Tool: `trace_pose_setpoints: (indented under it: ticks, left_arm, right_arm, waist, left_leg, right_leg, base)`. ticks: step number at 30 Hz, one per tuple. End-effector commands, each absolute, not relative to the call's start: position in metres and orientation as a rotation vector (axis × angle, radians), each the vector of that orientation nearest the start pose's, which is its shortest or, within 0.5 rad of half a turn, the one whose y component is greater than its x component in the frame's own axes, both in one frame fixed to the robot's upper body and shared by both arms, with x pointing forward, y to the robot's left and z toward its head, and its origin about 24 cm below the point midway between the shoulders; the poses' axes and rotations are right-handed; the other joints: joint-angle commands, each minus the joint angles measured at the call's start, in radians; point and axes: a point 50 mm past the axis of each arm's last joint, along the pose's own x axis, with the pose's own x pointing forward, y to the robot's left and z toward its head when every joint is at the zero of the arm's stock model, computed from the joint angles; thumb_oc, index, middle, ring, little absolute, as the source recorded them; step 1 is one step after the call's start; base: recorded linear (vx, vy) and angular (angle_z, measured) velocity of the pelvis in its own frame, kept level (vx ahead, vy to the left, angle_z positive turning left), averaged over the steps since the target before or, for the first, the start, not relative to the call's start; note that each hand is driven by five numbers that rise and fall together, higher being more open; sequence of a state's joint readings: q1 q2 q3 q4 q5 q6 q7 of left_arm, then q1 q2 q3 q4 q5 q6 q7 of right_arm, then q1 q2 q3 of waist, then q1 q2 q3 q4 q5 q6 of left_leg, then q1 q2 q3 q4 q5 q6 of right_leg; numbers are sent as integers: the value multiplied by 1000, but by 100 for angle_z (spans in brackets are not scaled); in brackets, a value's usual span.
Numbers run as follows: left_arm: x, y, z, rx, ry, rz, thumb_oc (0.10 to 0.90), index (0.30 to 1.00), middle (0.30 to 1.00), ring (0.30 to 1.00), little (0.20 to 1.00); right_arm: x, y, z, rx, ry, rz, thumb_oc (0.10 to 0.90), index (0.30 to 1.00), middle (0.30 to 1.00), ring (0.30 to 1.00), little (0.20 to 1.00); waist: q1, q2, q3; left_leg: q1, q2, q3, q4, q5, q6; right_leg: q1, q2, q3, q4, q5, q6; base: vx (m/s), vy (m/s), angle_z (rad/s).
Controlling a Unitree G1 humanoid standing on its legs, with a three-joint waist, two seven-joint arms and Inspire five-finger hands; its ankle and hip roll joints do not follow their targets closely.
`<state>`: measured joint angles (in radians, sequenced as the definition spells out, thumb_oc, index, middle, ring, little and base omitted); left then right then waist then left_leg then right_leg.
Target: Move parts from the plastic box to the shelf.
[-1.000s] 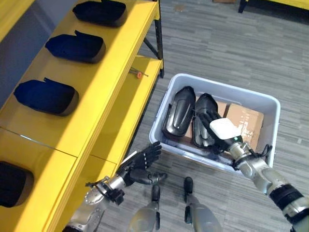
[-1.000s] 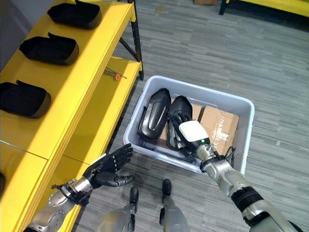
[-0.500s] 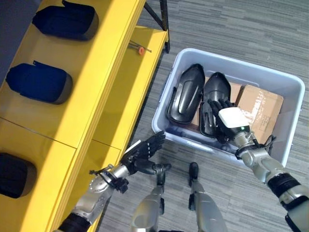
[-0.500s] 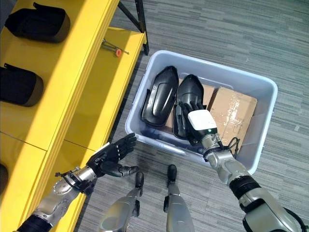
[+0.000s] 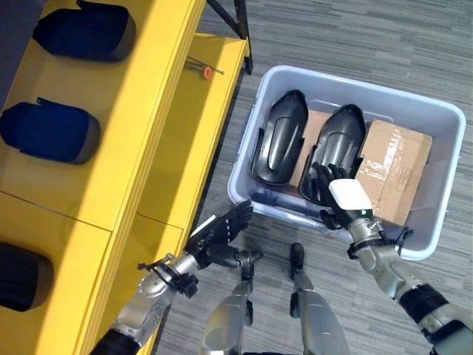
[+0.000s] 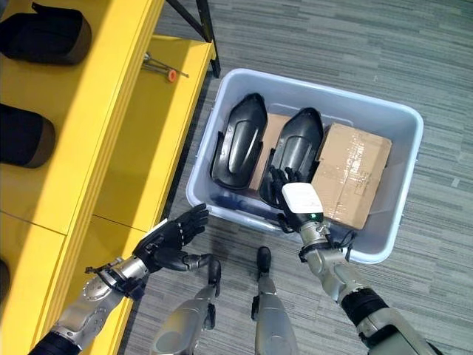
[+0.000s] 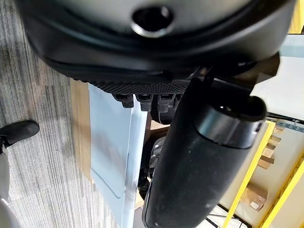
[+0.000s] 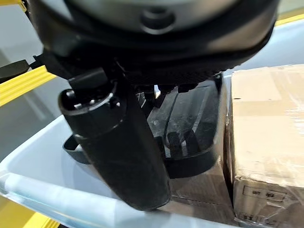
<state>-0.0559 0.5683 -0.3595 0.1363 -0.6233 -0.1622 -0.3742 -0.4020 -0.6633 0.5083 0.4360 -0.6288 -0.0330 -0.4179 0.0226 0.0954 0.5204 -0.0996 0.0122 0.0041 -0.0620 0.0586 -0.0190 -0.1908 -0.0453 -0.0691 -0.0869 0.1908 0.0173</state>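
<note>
On the far left the yellow shelf point(image 5: 111, 185) already carries dark moulded parts on its top board, all of them lying the same way, open side up, with a few small fasteners point(image 5: 201, 69) on the lower board. The left hand point(image 5: 222, 235) hovers over the floor between shelf and box, fingers straight and spread, holding nothing. Next comes the plastic box point(image 5: 244, 159) with two black parts inside — the left part point(image 5: 279, 148) lying free, the right part point(image 5: 336, 151) leaning beside a cardboard carton point(image 5: 390, 170). The right hand point(image 5: 336, 194) reaches over the box's near wall onto that right part; its fingers point(image 8: 175, 137) look laid on the shell rather than wrapped round it. The parts look like stiff, glossy, fairly light shells — likely slippery, so a hold across the narrow waist or over a rim edge seems safest
</note>
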Motion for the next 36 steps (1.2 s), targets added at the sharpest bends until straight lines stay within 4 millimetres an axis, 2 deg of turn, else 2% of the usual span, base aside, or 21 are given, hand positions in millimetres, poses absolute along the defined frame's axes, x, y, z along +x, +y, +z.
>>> trace_pose_setpoints:
  ticks: [1, 9, 11, 17, 25, 31, 34, 36]
  left_arm:
    - [242, 166, 60, -95, -97, -656, 900, 1000, 1000, 1000, 1000]
    - [249, 163, 64, -81, -85, -682, 900, 1000, 1000, 1000, 1000]
    - [250, 161, 66, -74, -81, -697, 900, 1000, 1000, 1000, 1000]
    - [249, 159, 66, -72, -67, -720, 900, 1000, 1000, 1000, 1000]
    - [251, 153, 66, -78, -69, -730, 900, 1000, 1000, 1000, 1000]
    - [252, 148, 64, -95, -72, -736, 900, 1000, 1000, 1000, 1000]
    - [252, 144, 64, -96, -72, -745, 900, 1000, 1000, 1000, 1000]
    - [252, 144, 63, -95, -73, -747, 900, 1000, 1000, 1000, 1000]
  right_arm:
    - [326, -210, 90, -1456, -312, 3, 900, 1000, 1000, 1000, 1000]
    - [346, -232, 90, -1500, -141, -62, 900, 1000, 1000, 1000, 1000]
    - [354, -248, 97, -1495, -65, -136, 900, 1000, 1000, 1000, 1000]
    - [361, -265, 98, -1462, 65, -169, 900, 1000, 1000, 1000, 1000]
    - [371, -254, 101, -1440, 102, -166, 900, 1000, 1000, 1000, 1000]
    - [364, -273, 80, -1394, 377, -309, 900, 1000, 1000, 1000, 1000]
    - [353, -286, 61, -1274, 551, -372, 900, 1000, 1000, 1000, 1000]
    - [351, -288, 57, -1250, 580, -388, 900, 1000, 1000, 1000, 1000]
  waist:
    - [-7, -16, -27]
    - [12, -7, -19]
    - [22, 0, -16]
    - [39, 7, -16]
    - [49, 23, -3]
    - [56, 43, 0]
    - [59, 54, 0]
    - [60, 57, 0]
  left_leg:
    - [-71, -33, 18, 65, -76, 29]
    - [-75, -31, 14, 67, -72, 25]
    - [-76, -33, 11, 69, -71, 24]
    - [-76, -34, 10, 77, -73, 23]
    - [-84, -37, 7, 80, -70, 22]
    - [-106, -41, 6, 87, -66, 22]
    - [-122, -44, 6, 98, -68, 24]
    - [-125, -44, 6, 100, -68, 24]
  right_leg:
    - [15, -21, -9, 205, -264, 33]
    - [15, -22, -22, 208, -264, 30]
    - [15, -23, -26, 211, -265, 29]
    - [18, -27, -41, 217, -267, 28]
    - [8, -31, -48, 229, -271, 23]
    - [-17, -35, -55, 245, -276, 18]
    - [-35, -38, -58, 261, -280, 16]
    - [-39, -38, -59, 264, -282, 15]
  base:
    - [0, 0, 0]
    - [3, -26, 2]
    - [4, -32, 5]
    - [5, -6, 1]
    - [0, 0, 0]
    - [0, 0, 0]
    - [0, 0, 0]
    - [-3, -2, 6]
